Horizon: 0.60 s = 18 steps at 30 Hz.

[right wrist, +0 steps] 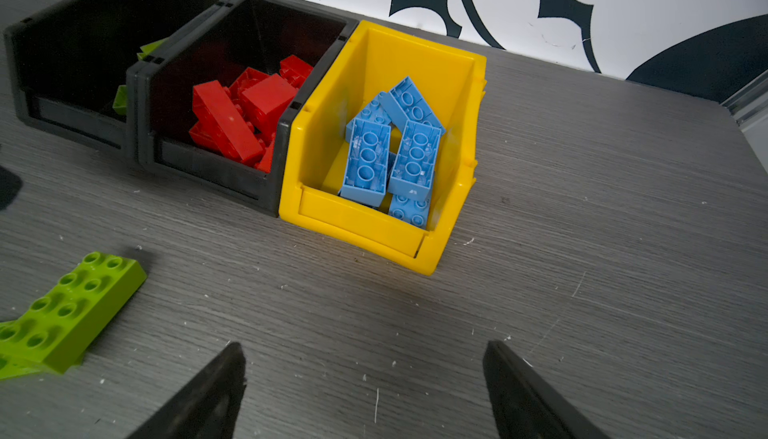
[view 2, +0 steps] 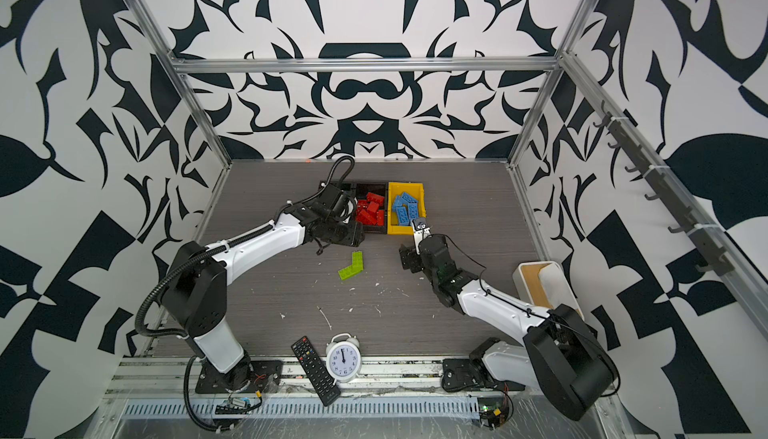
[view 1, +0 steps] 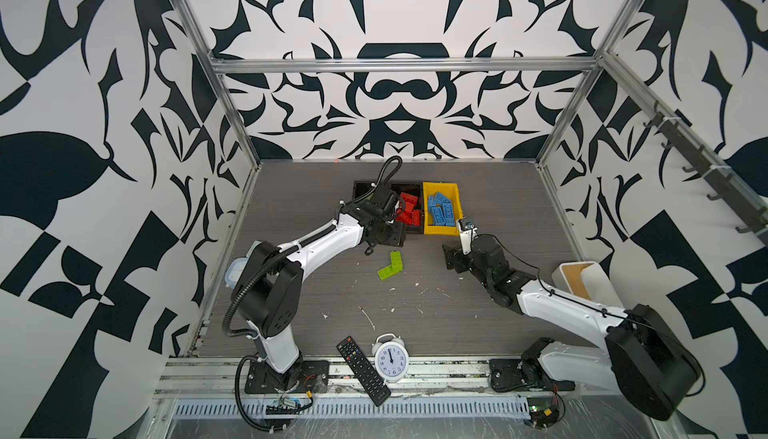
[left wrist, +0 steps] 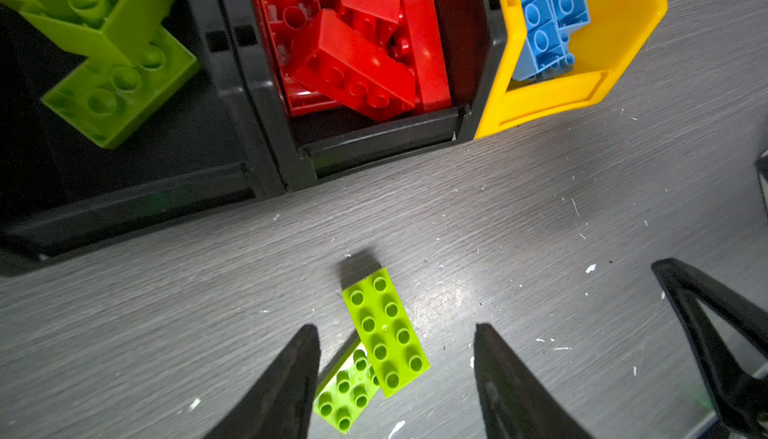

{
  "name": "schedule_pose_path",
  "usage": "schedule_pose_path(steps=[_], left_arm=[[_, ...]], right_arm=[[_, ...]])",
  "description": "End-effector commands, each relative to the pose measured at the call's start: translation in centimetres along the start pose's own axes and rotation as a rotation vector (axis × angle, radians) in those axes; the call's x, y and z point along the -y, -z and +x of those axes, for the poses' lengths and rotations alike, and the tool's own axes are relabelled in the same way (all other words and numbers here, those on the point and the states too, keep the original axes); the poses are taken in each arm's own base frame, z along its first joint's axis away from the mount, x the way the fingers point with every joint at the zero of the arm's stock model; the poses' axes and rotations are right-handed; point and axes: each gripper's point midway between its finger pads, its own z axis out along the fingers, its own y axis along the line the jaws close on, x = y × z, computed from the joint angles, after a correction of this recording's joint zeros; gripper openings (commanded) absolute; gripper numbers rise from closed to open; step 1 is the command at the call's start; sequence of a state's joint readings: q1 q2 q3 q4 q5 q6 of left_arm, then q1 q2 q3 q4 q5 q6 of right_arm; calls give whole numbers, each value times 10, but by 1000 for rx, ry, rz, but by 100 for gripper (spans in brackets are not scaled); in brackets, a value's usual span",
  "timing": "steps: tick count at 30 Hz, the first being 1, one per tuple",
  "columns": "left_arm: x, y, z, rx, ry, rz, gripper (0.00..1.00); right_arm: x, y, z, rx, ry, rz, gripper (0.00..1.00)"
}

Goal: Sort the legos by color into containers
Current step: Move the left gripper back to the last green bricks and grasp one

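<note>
Two green legos (left wrist: 384,324) overlap on table (view 1: 478,291); only wrist views show greens (left wrist: 116,83) inside leftmost black container (left wrist: 124,208); left gripper (left wrist: 395,329) and right gripper (right wrist: 363,345) both spread, empty.

Walls (view 1: 399,21): three, white with a bold black ornamental pattern (mirrored on the back one).
Frame (view 1: 399,65): bare aluminium rails at the corners and across the back.
Table (view 1: 498,216): grey wood-grain, flecked white.
Hook rail (view 1: 706,175): dark, on the right wall.
Light: even.

Left arm (view 1: 320,241) and right arm (view 1: 569,312): white shells, chunky black joints. Ribbed black hose (view 1: 254,278) along the left, thin cable (view 1: 577,302) on the right. Left gripper (left wrist: 395,326) black, sharply tapered.
</note>
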<state>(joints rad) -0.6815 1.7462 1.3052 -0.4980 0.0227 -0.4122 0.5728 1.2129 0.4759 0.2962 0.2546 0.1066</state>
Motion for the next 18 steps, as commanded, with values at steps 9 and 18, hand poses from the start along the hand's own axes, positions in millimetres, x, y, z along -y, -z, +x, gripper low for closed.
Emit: schedule_pose_path(steps=[9,18], left_arm=[[-13,-42,44,-163,25,-64,61],[-16,-61,59,-223,21,-78,60]], right_arm=[[-2,-1,-20,41,-24,-3,92],[-2,-1,-19,38,-23,-2,92]])
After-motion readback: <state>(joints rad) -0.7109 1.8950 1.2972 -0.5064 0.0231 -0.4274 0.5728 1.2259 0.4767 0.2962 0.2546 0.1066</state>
